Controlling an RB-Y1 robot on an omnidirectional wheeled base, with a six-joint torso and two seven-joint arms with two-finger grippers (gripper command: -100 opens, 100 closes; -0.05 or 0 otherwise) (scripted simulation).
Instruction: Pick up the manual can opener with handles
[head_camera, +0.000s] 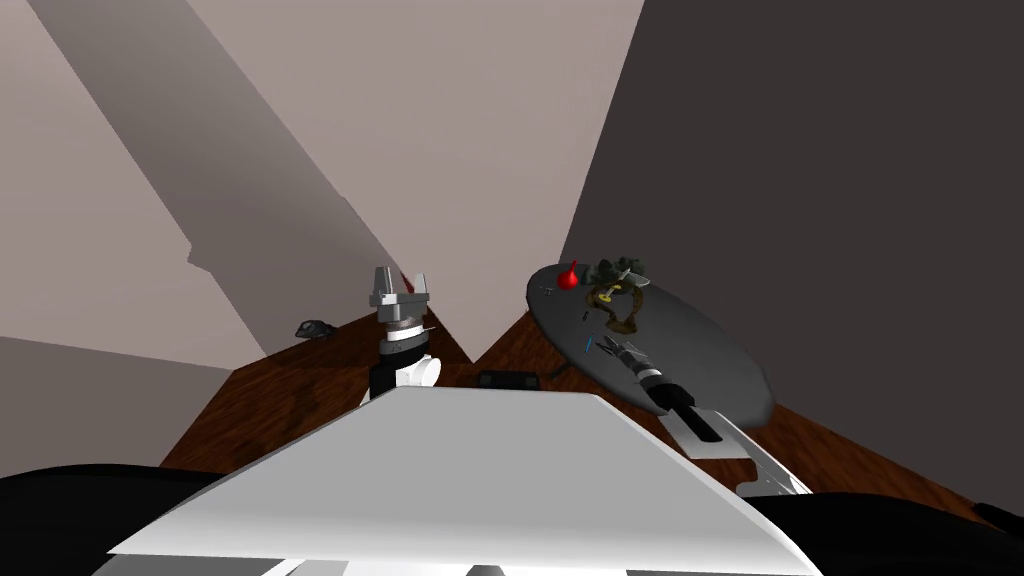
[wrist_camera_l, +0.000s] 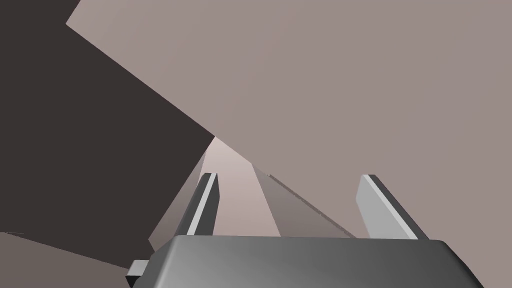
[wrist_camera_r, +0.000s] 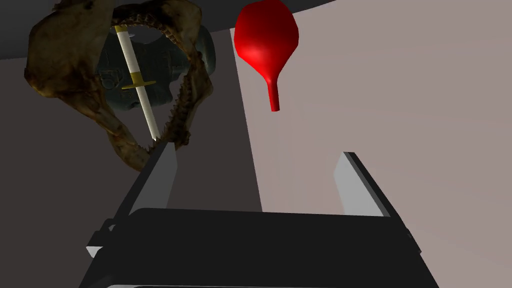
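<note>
1. The round dark worktop (head_camera: 700, 340) stands on a brown floor (head_camera: 290, 400) between pale walls (head_camera: 450, 120).
2. The right tool (head_camera: 607, 347) is released over the worktop, near a red bulb (wrist_camera_r: 265, 35). The left tool (head_camera: 400, 275) is raised and also released.
3. One cannot tell which of the small things on the worktop is the can opener.

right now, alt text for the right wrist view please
The right tool stands open, holding nothing. Beyond it are a brown toothed jawbone with a white stick across its opening and a red bulb with a thin stem.
</note>
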